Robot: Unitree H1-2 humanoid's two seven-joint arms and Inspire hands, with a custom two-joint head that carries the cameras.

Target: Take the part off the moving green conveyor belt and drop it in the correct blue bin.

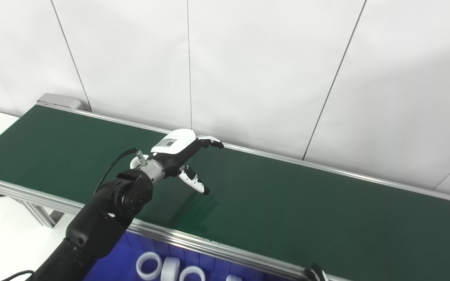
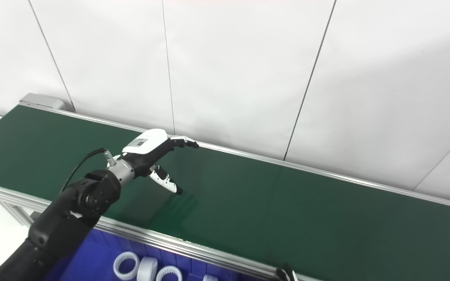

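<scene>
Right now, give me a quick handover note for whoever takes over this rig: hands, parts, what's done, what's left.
Left hand: open, holding nothing, hanging over the green belt, fingers pointing along it, thumb angled down.
Right hand: only dark tips show at the bottom edge; state cannot be told.
Belt: no part visible on it, though a white ring shows partly behind the left wrist; whether it lies on the belt I cannot tell.
Blue bin under the near rail holds several white ring parts.
Done: some parts already binned.
Left: wait for the next part, grasp it, drop it in the right bin.
</scene>
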